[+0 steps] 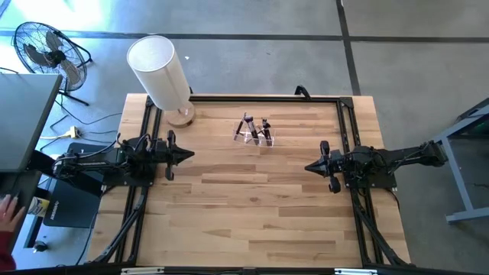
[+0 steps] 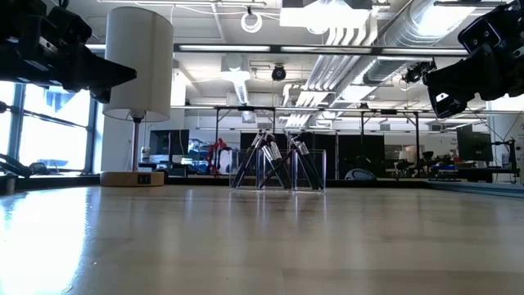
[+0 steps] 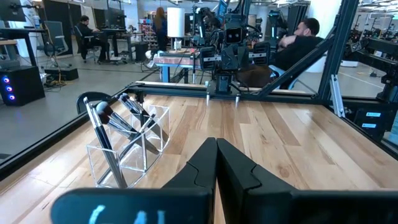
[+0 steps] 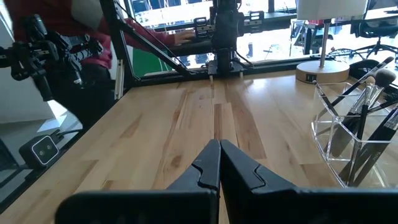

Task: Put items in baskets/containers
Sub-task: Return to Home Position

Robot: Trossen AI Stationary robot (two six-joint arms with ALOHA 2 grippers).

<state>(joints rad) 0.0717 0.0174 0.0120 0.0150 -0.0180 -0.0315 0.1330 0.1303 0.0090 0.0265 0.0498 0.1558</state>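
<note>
Several thin brushes (image 1: 254,128) with dark handles stand leaning inside a small clear plastic holder (image 1: 258,138) at the table's far middle. The low view shows the brushes (image 2: 277,160) crossing in the holder (image 2: 304,170). The left wrist view shows the brushes (image 3: 121,124) with bristle ends up in the holder (image 3: 134,149); the right wrist view shows the holder (image 4: 348,134) too. My left gripper (image 1: 189,153) hovers shut at the table's left, fingertips (image 3: 216,146) together. My right gripper (image 1: 309,166) hovers shut at the right, fingertips (image 4: 219,148) together. Both are clear of the holder.
A lamp with a large white cylinder shade (image 1: 159,72) on a round wooden base (image 1: 180,114) stands at the table's far left corner. A dark frame (image 1: 267,98) runs along the table's far edge and sides. People sit in the room beyond the table.
</note>
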